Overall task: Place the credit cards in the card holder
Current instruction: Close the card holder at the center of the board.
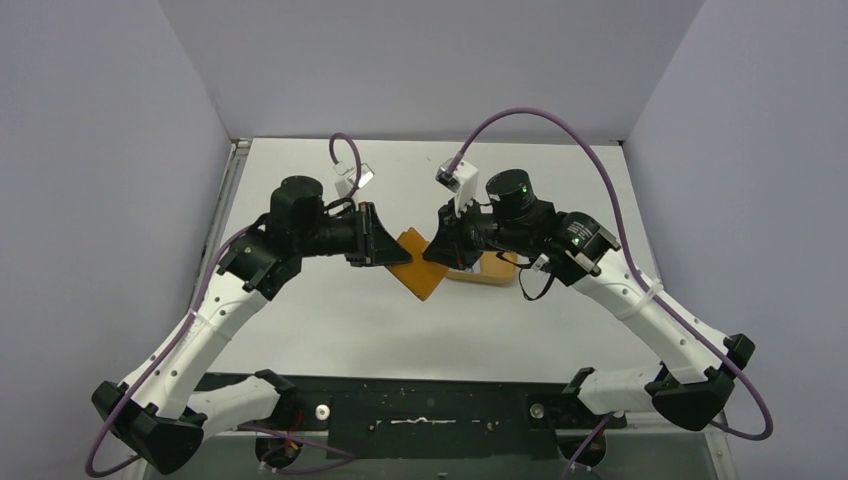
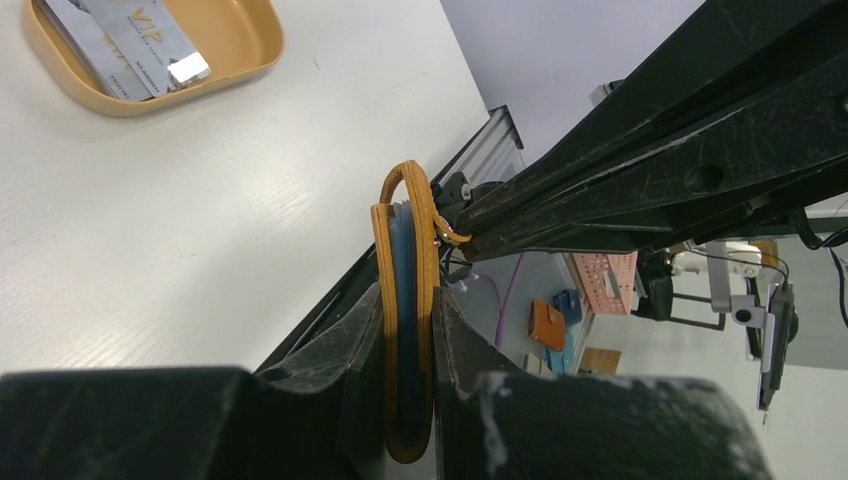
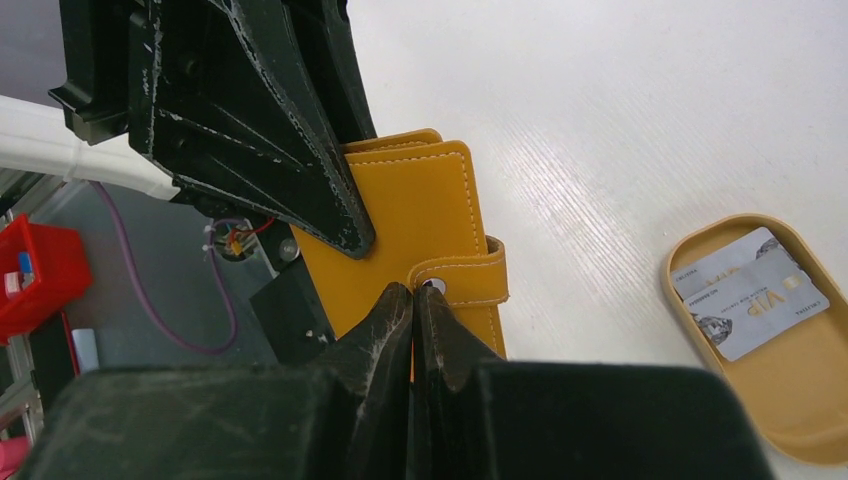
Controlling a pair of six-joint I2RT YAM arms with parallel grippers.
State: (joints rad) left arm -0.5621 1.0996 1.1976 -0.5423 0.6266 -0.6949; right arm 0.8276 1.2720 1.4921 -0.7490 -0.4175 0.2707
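Note:
The tan-orange card holder (image 1: 425, 268) hangs above the table between the two arms. My left gripper (image 2: 410, 305) is shut on it, and in the left wrist view I see the card holder (image 2: 384, 270) edge on, with a blue layer between its leaves. My right gripper (image 3: 413, 292) is shut with its tips against the strap tab (image 3: 470, 280), right beside the snap stud (image 3: 436, 287) on the card holder (image 3: 410, 210). Silvery grey credit cards (image 3: 750, 295) lie in the oval tray (image 3: 800, 400), and the left wrist view shows the credit cards (image 2: 130, 40) too.
The orange oval tray (image 1: 490, 272) sits on the white table just under the right wrist, and in the left wrist view the tray (image 2: 250, 50) is at top left. Grey walls close the table on three sides. The arm bases stand along the near edge.

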